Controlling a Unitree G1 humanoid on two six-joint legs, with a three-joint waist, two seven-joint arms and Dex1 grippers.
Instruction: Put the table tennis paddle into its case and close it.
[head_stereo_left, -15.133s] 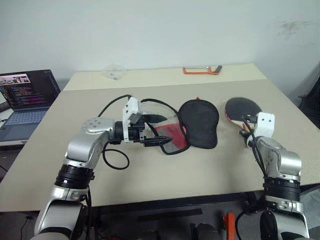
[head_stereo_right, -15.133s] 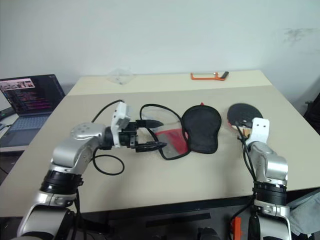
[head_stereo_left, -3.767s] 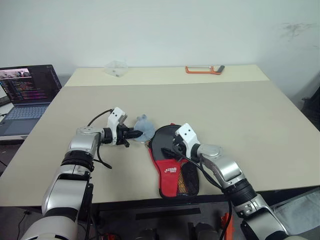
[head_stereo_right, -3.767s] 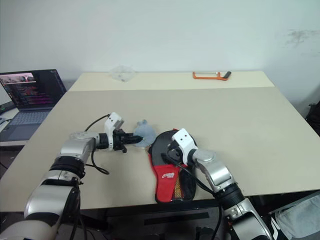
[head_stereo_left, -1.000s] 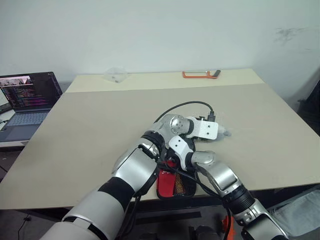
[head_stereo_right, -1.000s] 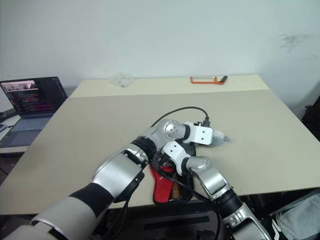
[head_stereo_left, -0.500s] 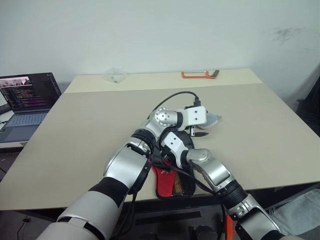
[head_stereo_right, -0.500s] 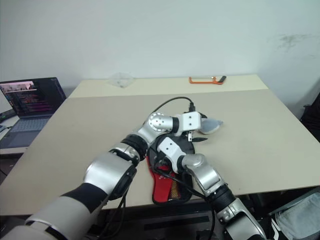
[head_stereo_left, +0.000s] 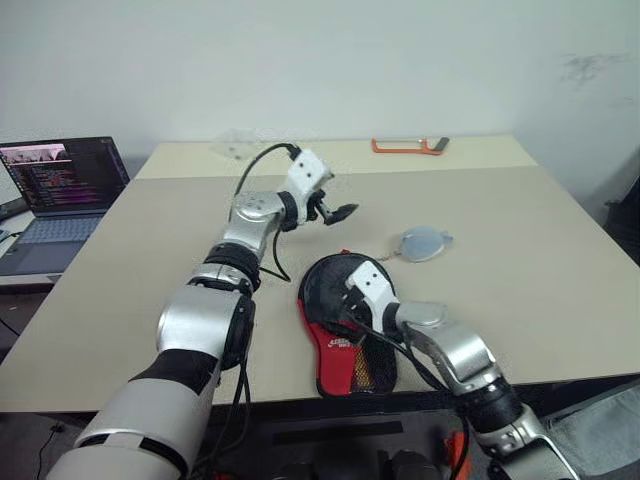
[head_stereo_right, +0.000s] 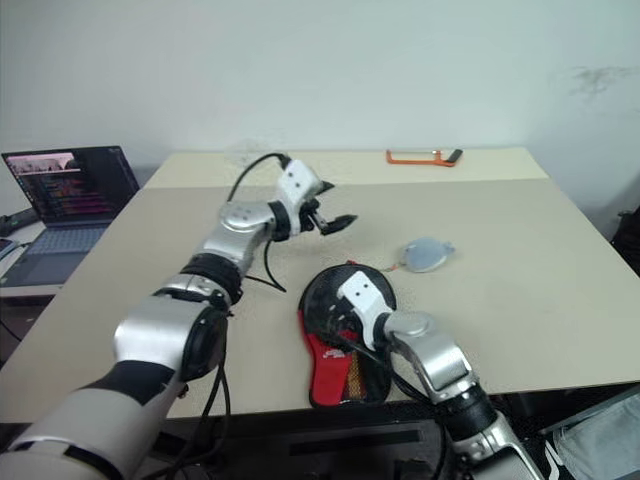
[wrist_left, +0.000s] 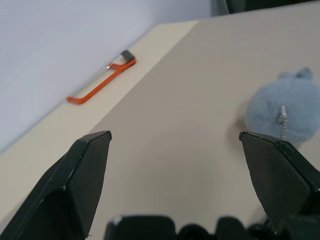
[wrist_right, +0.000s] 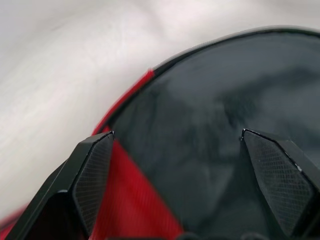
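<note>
Case (head_stereo_left: 345, 325) lies flat near the front edge of the table (head_stereo_left: 520, 240), black round end pointing away from the robot, red logo-and-mesh end toward it; the paddle itself isn't visible, so I judge it's inside, can't confirm. Head views: right gripper (head_stereo_left: 345, 318) sits over the case where black meets red, fingers hidden behind its white mount from here. Left gripper (head_stereo_left: 338, 213) hangs in the air well behind the case, roughly level, fingers spread, nothing in it. A grey fluffy charm on a little chain (head_stereo_left: 424, 241) lies on the bare table to the right of the case, apart from both hands. An orange-framed saw (head_stereo_left: 408, 146) sits at the far edge, a laptop (head_stereo_left: 58, 190) off to the left. Left wrist view: both black fingers wide apart and empty, fluffy charm and saw ahead on the tabletop. Right wrist view: fingers parted wide, right above the case's black panel and red edge, not pinching anything. Step in hand looks like the closing. Next move, my read: right hand pins the case down, left comes back to find the zip pull and run it round the rim; I can't make out the pull or how far the zip is done.
</note>
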